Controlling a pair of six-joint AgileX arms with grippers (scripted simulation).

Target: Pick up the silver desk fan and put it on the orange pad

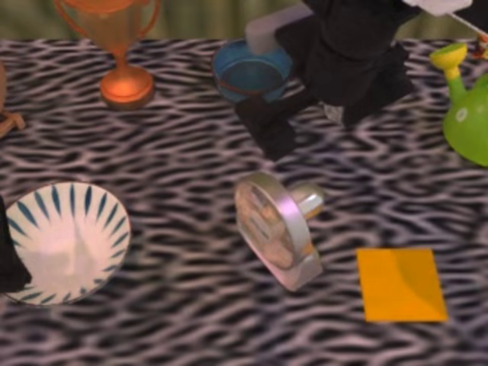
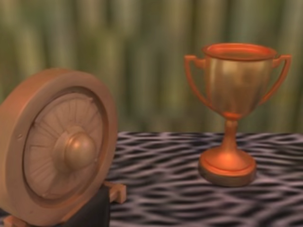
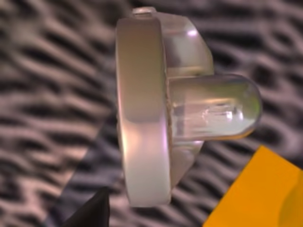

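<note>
Silver desk fan (image 1: 276, 229) stands mid-tabletop, toward the near edge, just left of the orange pad (image 1: 402, 284), not touching it. Right gripper (image 1: 305, 122) hangs beyond the fan near the far edge; its fingers merge into one dark mass, spread cannot be told. Right wrist view: one dark finger tip (image 3: 92, 213), cut off. Left arm barely visible at the left edge; its claw is unseen.

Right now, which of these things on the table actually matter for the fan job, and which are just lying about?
For the job:
fan
orange pad
right tool, above the fan

Lying about:
trophy
striped bowl
blue bowl
green watering can
round wooden thing
</note>
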